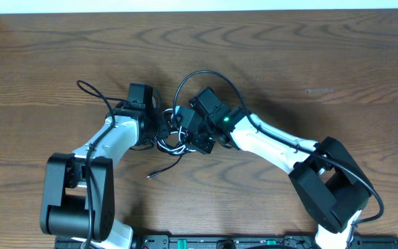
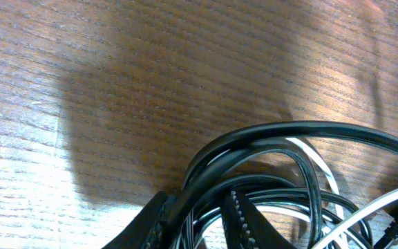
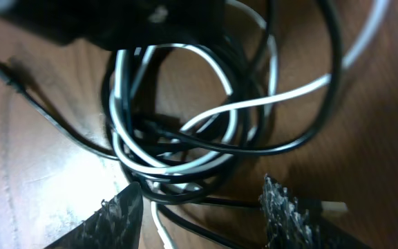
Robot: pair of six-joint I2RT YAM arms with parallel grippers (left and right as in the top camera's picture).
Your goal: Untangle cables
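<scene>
Item, far left: left gripper (image 2: 197,202), jaws drawn narrow on a bunch of strands, chiefly black cable (image 2: 302,130), with a sliver of white cable (image 2: 382,204) showing in the same bunch; hazard: several strands seem to be held at once, so a pull from here would likely draw the knot tighter rather than free one line. Item, low centre-left: loose black plug end (image 1: 150,176), lying on the table (image 1: 289,48) apart from the heap; hazard: if hauled back through the coils, the plug could catch on a loop. Item, centre: the tangle (image 1: 173,140), black and white coiled through each other between the two grippers, white loops nested inside black ones in the right wrist view; hazard: how the strands cross is hard to read, so it is easy to pick the wrong one. Item, above centre: tall black loop (image 1: 209,75), arching over the right wrist; hazard: it could hook on that arm as it moves. Item, right: right gripper (image 3: 202,190), jaws about half apart, gripping nothing, poised at the lower edge of the coils with black strands crossing its gap; hazard: closing here may trap both colours together, and the two grippers sit near enough to knock one another
</scene>
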